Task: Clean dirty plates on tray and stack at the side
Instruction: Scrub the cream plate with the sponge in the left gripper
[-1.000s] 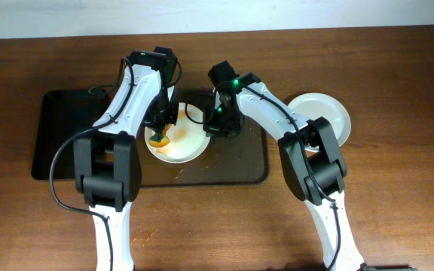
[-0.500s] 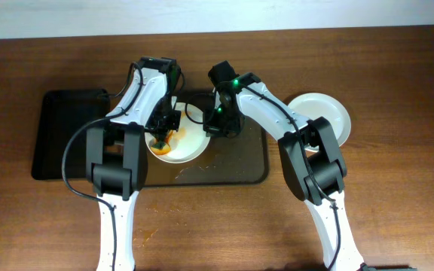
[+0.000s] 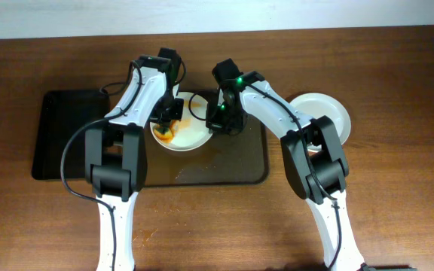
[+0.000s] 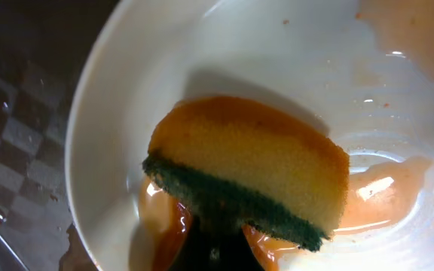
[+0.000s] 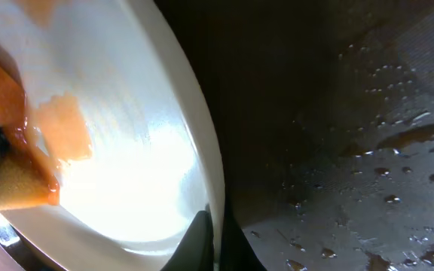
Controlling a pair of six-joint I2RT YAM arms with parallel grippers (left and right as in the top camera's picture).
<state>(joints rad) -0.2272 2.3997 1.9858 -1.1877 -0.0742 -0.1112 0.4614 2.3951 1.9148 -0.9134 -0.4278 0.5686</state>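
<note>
currently the left end effector [image 3: 164,124] is clenching the sponge [image 4: 255,177] down in the dirty plate [image 3: 193,138] on the tray [image 3: 239,162] while the right end effector [image 3: 218,125] is pinching its rim, so firm flat sweeps through the pooled sauce [image 4: 383,188] are looking wisest.

Both my arms reach forward and bend in toward each other near the middle. My left arm [image 3: 136,98] angles in from the left, wrist tipped down, with the left gripper [image 3: 166,126] pinched tight on the sponge [image 4: 255,181]. My right arm [image 3: 277,113] crosses in from the right (green light lit near its wrist), with the right gripper [image 3: 218,125] clamped on the rim of the plate [image 3: 191,141].
</note>
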